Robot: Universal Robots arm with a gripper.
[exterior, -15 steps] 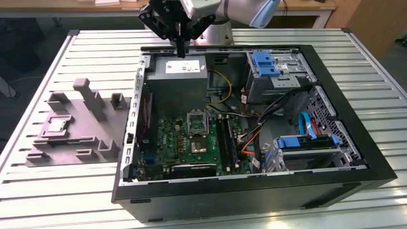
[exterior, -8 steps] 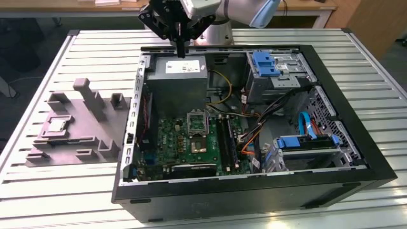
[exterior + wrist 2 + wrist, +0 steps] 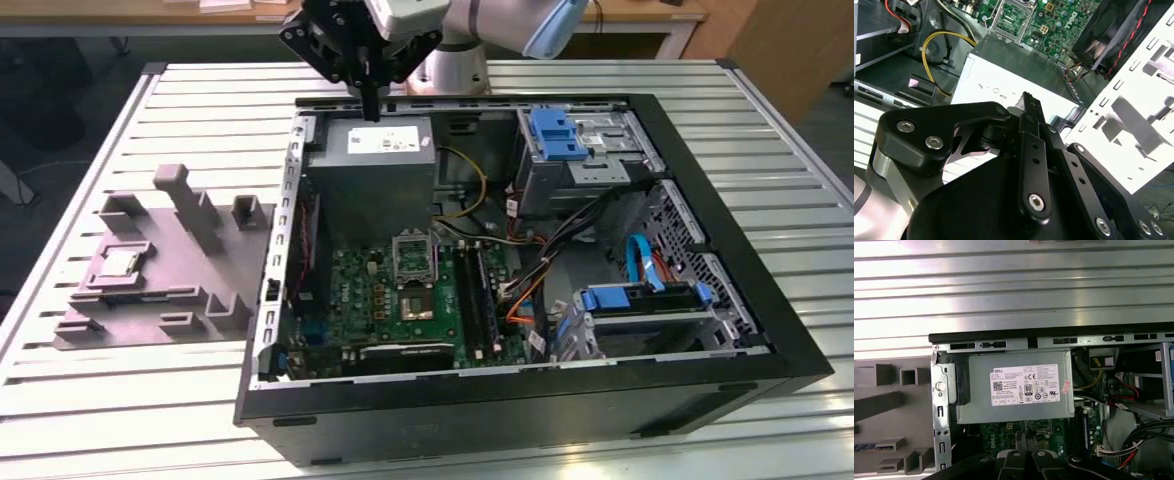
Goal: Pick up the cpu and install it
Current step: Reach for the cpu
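Gripper point(image 3: 372, 110) jaws together, empty, above power supply point(image 3: 376, 185); cpu point(image 3: 118, 263) well apart on grey fixture point(image 3: 187, 292); risk: unopened jaws would knock chip, not straddle it

Remote feed, as I see it. Slatted metal tabletop point(image 3: 80, 400) carries open black computer case point(image 3: 747, 385), spanning centre toward tabletop edge at exterior view's right. Grey fixture block point(image 3: 187, 292): just beside case, near tabletop edge at exterior view's left. Inside case I note grey power-supply box point(image 3: 380, 175), green motherboard point(image 3: 387, 300) adjoining it, yellow cable point(image 3: 467, 185), blue drive bracket point(image 3: 554, 135).
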